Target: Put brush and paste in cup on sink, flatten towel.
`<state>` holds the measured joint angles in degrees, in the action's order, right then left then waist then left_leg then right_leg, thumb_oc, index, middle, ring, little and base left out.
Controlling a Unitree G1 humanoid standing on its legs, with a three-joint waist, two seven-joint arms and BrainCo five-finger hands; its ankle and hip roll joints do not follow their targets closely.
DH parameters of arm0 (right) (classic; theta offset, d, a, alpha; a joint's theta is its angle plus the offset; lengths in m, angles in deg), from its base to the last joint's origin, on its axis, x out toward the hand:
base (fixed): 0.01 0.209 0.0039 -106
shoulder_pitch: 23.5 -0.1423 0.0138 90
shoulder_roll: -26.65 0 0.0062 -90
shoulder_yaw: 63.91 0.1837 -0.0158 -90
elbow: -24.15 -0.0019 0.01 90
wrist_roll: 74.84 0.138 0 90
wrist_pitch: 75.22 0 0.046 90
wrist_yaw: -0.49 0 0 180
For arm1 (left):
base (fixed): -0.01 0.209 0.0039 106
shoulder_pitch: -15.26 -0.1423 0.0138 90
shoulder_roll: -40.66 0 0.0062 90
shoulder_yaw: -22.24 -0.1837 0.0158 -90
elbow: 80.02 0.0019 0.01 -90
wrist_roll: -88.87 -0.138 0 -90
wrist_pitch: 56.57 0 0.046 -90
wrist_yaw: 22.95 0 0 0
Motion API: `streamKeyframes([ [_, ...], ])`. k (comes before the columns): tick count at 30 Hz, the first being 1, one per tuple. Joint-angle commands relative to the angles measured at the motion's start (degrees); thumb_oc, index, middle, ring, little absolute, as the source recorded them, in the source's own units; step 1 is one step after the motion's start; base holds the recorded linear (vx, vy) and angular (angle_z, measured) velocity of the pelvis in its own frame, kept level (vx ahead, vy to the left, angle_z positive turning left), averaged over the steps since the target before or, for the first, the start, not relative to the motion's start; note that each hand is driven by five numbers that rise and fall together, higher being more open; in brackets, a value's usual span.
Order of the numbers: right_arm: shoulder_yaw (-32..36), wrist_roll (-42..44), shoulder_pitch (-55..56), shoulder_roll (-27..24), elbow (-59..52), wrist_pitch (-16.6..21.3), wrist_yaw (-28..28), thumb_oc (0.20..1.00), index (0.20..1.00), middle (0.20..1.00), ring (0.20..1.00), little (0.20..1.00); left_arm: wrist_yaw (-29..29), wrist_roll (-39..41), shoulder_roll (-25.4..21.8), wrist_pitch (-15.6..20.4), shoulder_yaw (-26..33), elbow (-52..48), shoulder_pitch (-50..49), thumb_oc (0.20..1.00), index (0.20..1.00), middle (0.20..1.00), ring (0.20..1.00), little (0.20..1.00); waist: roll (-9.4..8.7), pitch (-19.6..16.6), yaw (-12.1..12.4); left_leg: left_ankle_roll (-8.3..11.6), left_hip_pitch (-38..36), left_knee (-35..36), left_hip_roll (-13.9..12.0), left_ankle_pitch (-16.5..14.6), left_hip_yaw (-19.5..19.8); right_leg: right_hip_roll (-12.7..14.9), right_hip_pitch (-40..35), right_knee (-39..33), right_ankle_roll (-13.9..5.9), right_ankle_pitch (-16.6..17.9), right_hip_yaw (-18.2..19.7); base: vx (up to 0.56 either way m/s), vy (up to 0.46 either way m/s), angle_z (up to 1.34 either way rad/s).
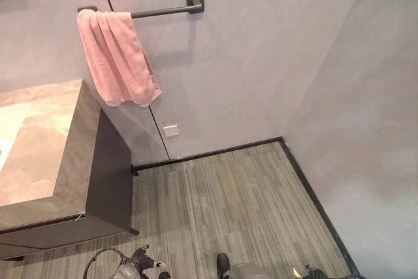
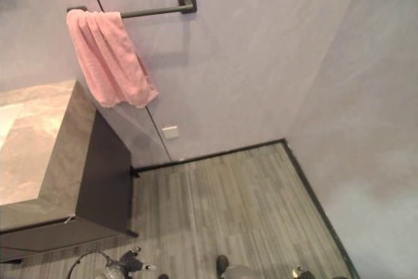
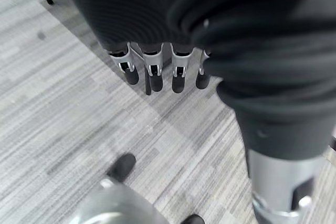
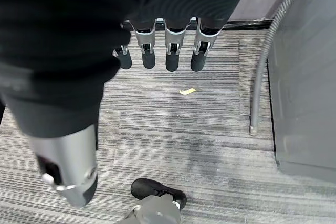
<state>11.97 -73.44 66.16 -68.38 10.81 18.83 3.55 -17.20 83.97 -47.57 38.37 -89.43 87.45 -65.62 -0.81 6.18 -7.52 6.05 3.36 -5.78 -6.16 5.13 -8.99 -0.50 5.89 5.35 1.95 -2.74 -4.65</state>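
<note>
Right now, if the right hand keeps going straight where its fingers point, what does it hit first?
Probably the grey striped floor: the right hand hangs open, holding nothing, fingers pointing down at it, nothing between. Depth is unclear.

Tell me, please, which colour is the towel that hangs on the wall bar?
Pink. The towel shows best in the left eye view, bunched on the dark bar.

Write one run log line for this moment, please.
towel: bunched on bar | left hand: open, empty | right hand: open, empty
</note>
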Motion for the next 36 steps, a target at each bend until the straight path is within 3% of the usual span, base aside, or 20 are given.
streamKeyframes([
  [1,-0.2,-0.3,-2.0,-0.5,2.6,0.2,1.1,1.0,1.0,1.0,1.0,1.0,0.3,0.1,-1.3,0.9,-1.2,0.0,1.0,1.0,1.0,1.0,1.0,1.0,-1.62,0.4,-0.2,-2.75,1.0,2.0,4.5,-4.6,3.6,2.5,-3.1,-1.7,-5.7,1.4,4.6,0.05,0.076,0.32],
  [6,-0.1,0.5,-2.6,0.5,1.5,0.5,1.0,1.0,1.0,1.0,1.0,1.0,0.0,-1.4,-1.1,1.1,-1.9,0.6,-0.3,1.0,1.0,1.0,1.0,1.0,-1.02,-0.8,0.1,-4.44,-0.6,4.5,5.7,-5.3,3.3,2.9,-3.3,-2.3,-6.84,1.7,6.7,0.11,0.11,-0.23],
  [18,-2.7,-1.5,-3.5,2.5,-0.1,0.4,0.6,1.0,1.0,1.0,1.0,1.0,0.0,-1.9,-1.4,1.4,-2.0,-0.2,0.0,1.0,1.0,1.0,1.0,1.0,-1.88,-0.8,1.4,-6.51,-1.9,4.5,7.1,-7.6,1.2,4.7,-3.1,-1.2,-8.76,1.6,8.8,0.05,0.094,-0.22],
  [25,-2.3,-2.2,-3.4,2.7,0.7,0.3,0.6,1.0,1.0,1.0,1.0,1.0,-0.1,-3.2,-1.7,1.3,-2.9,-0.6,0.1,1.0,1.0,1.0,1.0,1.0,-1.53,-0.6,1.1,-7.83,-3.6,4.8,8.0,-8.3,1.3,4.5,-0.8,7.3,-10.18,1.0,9.5,0.04,0.091,-0.02],
  [26,-2.2,-2.1,-3.6,2.8,0.4,0.5,0.6,1.0,1.0,1.0,1.0,1.0,-0.1,-3.7,-1.8,1.2,-3.0,-0.5,0.1,1.0,1.0,1.0,1.0,1.0,-1.43,0.0,0.7,-8.36,-4.4,4.6,8.3,-8.6,1.6,4.4,1.6,12.8,-10.6,2.8,10.0,0.01,0.065,-0.05],
  [27,-2.2,-2.1,-3.6,2.8,0.4,0.5,0.6,1.0,1.0,1.0,1.0,1.0,-0.1,-3.7,-1.8,1.2,-3.0,-0.5,0.1,1.0,1.0,1.0,1.0,1.0,-1.46,0.0,0.8,-8.36,-4.3,4.6,8.3,-8.6,1.6,4.5,1.6,12.9,-10.61,2.8,10.0,0.02,0.092,-0.08],
  [29,-1.5,-0.1,-4.0,3.0,-0.3,0.8,0.4,1.0,1.0,1.0,1.0,1.0,-0.2,-3.3,-2.1,1.0,-2.6,-0.4,-0.1,1.0,1.0,1.0,1.0,1.0,-1.21,1.6,0.3,-9.16,-5.4,4.1,8.3,-9.1,1.6,3.7,6.3,20.7,-10.57,6.3,9.4,0.01,0.091,-0.11],
  [31,-1.6,0.0,-4.0,3.1,-1.4,1.0,0.3,1.0,1.0,1.0,1.0,1.0,-0.3,-3.1,-2.1,0.9,-2.5,-0.2,-0.5,1.0,1.0,1.0,1.0,1.0,-0.98,1.9,0.3,-9.27,-5.7,3.7,8.5,-9.6,1.5,3.7,7.4,21.8,-10.31,6.0,8.0,0.08,0.087,-0.15],
  [33,-1.7,1.9,-4.0,3.0,-3.6,1.8,-0.2,1.0,1.0,1.0,1.0,1.0,-0.8,-3.2,-2.0,0.9,-2.3,0.7,-1.1,1.0,1.0,1.0,1.0,1.0,-1.01,1.9,-0.6,-9.59,-6.5,2.4,9.7,-11.1,2.1,1.0,9.9,19.4,-9.34,4.2,9.1,0.15,0.075,-0.01],
  [34,-1.7,1.9,-4.0,3.0,-3.6,1.8,-0.2,1.0,1.0,1.0,1.0,1.0,-0.8,-3.2,-2.0,0.9,-2.3,0.7,-1.1,1.0,1.0,1.0,1.0,1.0,-0.98,2.0,-0.6,-9.58,-6.6,2.3,9.6,-11.2,2.2,1.0,9.8,19.5,-9.33,4.1,9.1,0.16,0.002,-0.11],
  [36,-1.1,3.2,-4.1,2.9,-4.1,2.0,-0.2,1.0,1.0,1.0,1.0,1.0,-0.9,-3.3,-1.9,0.9,-1.9,1.9,-1.4,1.0,1.0,1.0,1.0,1.0,-1.52,1.7,-1.1,-9.35,-7.9,2.2,11.0,-13.2,2.7,2.2,11.2,9.6,-9.38,6.5,9.0,0.23,-0.034,-0.04],
])
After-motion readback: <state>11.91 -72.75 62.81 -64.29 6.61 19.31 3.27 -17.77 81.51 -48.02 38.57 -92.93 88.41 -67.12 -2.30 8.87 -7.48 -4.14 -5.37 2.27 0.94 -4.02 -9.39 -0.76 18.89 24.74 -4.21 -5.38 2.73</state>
